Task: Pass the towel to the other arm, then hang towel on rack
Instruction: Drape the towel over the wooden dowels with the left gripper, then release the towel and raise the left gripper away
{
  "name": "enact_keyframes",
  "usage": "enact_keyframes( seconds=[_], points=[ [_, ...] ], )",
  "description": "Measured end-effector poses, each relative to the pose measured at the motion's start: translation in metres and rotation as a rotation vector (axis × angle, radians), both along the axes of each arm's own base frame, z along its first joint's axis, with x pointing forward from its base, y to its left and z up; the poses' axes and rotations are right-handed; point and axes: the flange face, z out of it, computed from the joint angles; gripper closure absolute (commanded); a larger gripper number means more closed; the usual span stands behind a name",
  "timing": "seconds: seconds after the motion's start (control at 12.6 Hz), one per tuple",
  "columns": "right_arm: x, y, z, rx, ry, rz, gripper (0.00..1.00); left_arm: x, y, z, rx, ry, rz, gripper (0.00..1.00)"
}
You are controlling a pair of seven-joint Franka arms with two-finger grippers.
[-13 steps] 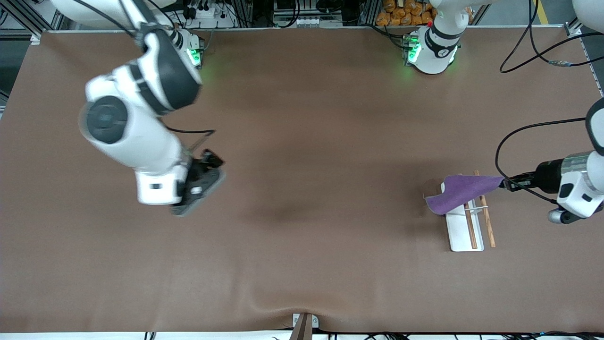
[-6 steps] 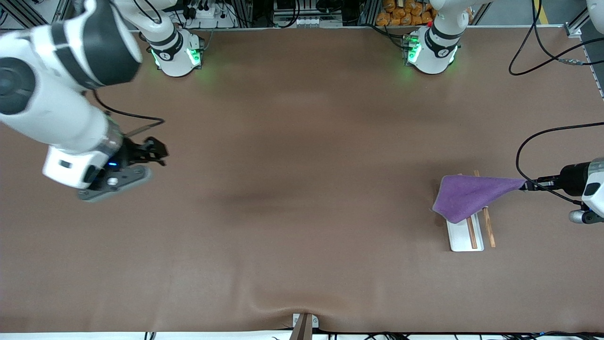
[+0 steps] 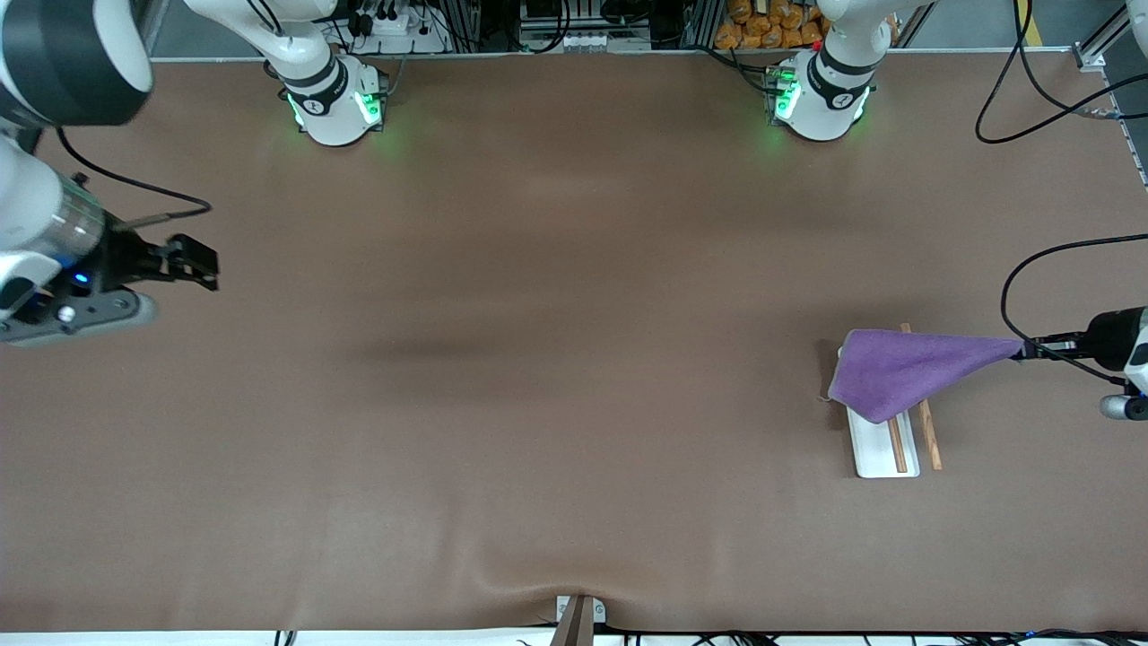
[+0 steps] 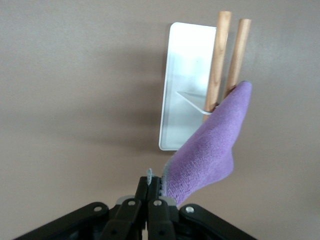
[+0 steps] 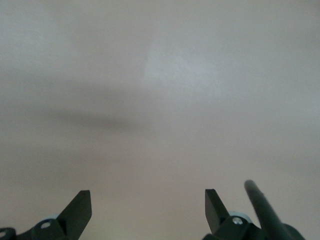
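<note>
The purple towel is stretched from my left gripper across the rack, its free end draped over the two brown rods near the white crosspiece. My left gripper is shut on one corner of the towel, beside the rack toward the left arm's end of the table. In the left wrist view the towel runs from the shut gripper up to the rods of the rack. My right gripper is open and empty over the bare table at the right arm's end; the right wrist view shows it wide open.
The brown table cloth has a ripple at the edge nearest the front camera. Black cables trail by the left arm. The two arm bases stand along the edge farthest from the front camera.
My left gripper has pulled the towel's corner away from the rack toward the left arm's end, stretching the cloth over the rods. My right arm has swung away toward its own end of the table.
</note>
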Motion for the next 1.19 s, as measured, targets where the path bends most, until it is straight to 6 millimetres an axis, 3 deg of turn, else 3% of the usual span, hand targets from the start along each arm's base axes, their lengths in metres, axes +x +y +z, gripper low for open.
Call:
enact_keyframes(
  seconds=[0.24,0.32,0.4,0.47,0.71,0.87,1.19],
  points=[
    [-0.017,-0.045,0.021,0.034,0.002,-0.125,0.00,0.001,0.005,-0.009,-0.004,0.005,0.001,0.96],
    [-0.021,-0.059,0.028,0.037,-0.007,-0.158,0.00,0.001,0.004,-0.011,-0.005,0.007,0.000,0.77],
    [-0.025,-0.067,0.034,0.039,-0.016,-0.186,0.00,0.002,0.004,-0.014,-0.005,0.009,-0.001,0.33],
    [-0.030,-0.071,0.038,0.038,-0.014,-0.221,0.00,0.002,0.004,-0.017,-0.006,0.012,-0.001,0.00],
    [-0.038,-0.077,0.046,0.033,-0.007,-0.279,0.00,0.002,0.009,-0.019,-0.007,0.013,0.006,0.00],
    [-0.042,-0.083,0.051,0.045,-0.013,-0.293,0.00,0.000,0.023,-0.014,-0.004,0.002,0.027,0.00],
    [-0.051,-0.094,0.063,0.072,-0.024,-0.304,0.00,-0.003,0.040,0.015,0.005,-0.054,0.014,0.00]
  ],
)
